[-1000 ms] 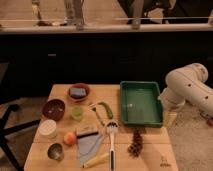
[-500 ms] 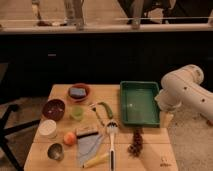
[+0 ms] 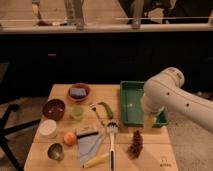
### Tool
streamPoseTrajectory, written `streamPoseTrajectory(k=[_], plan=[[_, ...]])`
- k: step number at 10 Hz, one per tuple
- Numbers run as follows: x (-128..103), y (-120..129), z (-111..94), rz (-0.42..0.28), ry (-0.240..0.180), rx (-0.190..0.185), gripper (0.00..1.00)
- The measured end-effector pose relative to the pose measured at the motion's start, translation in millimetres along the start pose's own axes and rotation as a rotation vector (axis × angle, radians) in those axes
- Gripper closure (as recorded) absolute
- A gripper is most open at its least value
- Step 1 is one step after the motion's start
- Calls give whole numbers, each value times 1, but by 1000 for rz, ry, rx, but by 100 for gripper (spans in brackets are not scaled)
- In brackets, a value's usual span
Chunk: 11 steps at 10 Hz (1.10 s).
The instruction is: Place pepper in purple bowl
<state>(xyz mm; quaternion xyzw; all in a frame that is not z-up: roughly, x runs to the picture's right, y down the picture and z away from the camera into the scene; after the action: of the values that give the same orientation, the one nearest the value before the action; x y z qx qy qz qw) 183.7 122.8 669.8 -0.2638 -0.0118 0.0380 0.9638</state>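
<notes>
The pepper (image 3: 106, 108) is small, green and curved, with a thin pale stem pointing left. It lies at the middle of the wooden table (image 3: 60, 90). The purple bowl (image 3: 54, 108) sits at the table's left side, dark inside, well left of the pepper. My white arm (image 3: 167, 92) reaches in from the right and covers the right part of a green tray. My gripper (image 3: 151, 119) hangs at the arm's lower end over the tray's front right corner, to the right of the pepper and apart from it.
The green tray (image 3: 130, 100) stands right of the pepper. A red-orange bowl with a blue sponge (image 3: 79, 92), a light-green cup (image 3: 76, 112), a white cup (image 3: 48, 128), an orange fruit (image 3: 70, 137), a metal cup (image 3: 55, 151), a cloth (image 3: 90, 144), a brush (image 3: 111, 131), a yellow stick (image 3: 97, 160) and a pine cone (image 3: 135, 142) are also on the table.
My arm has swung left from beside the table and now lies over the right part of the green tray. The things on the table have not moved.
</notes>
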Motion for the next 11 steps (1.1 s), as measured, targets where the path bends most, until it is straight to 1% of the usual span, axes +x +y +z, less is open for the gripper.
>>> streamPoseTrajectory(k=[1, 3, 10, 11], plan=[[-5, 1, 1, 20, -31, -7, 20], [-26, 3, 8, 42, -66, -32, 20], [-24, 4, 9, 45, -65, -32, 20], [-26, 5, 10, 44, -59, -29, 20]])
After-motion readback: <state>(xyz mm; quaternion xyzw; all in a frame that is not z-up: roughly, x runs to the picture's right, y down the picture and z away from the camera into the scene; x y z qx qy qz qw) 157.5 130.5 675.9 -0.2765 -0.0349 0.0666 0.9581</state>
